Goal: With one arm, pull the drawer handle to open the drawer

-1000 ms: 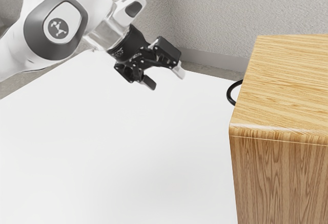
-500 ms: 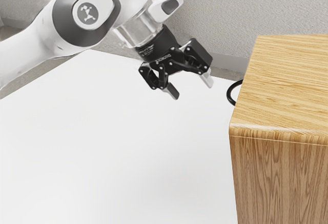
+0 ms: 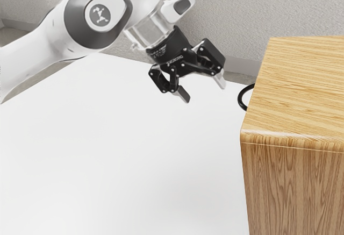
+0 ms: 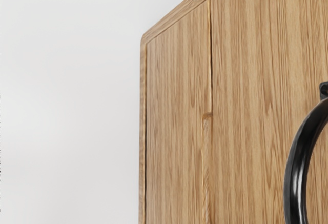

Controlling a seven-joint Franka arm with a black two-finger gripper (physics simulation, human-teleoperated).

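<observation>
Exterior view, item list:

1. Arm [image 3: 59,36]: white Franka, enters from the exterior view's upper left and reaches toward its right, above the table.
2. Gripper [image 3: 203,90]: black, two fingers spread apart, nothing between them, so released. It hangs in the air over the table [image 3: 107,165], pointed toward the cabinet. It sits near the handle, to the exterior view's left of it, w/ a clear gap and no contact.
3. Drawer handle [image 3: 243,96]: black ring, only partly seen, sticking out from the cabinet's front face past its upper edge.
4. Cabinet [image 3: 295,138]: light wood grain, stands at the exterior view's right on the table.
5. Wall [image 3: 242,9]: grey, textured, behind the table.

Wrist view, item list:

1. Cabinet [image 4: 174,131]: front face w/ thin seams between panels.
2. Drawer front [image 4: 256,80]: the panel carrying the handle, flush w/ the neighbouring panel as far as seen, so the drawer reads as shut.
3. Drawer handle [image 4: 299,167]: black curved bar, one mount end visible on the wood, partly cut off by the frame edge.
4. Table [image 4: 66,106]: plain white beside the cabinet.
</observation>
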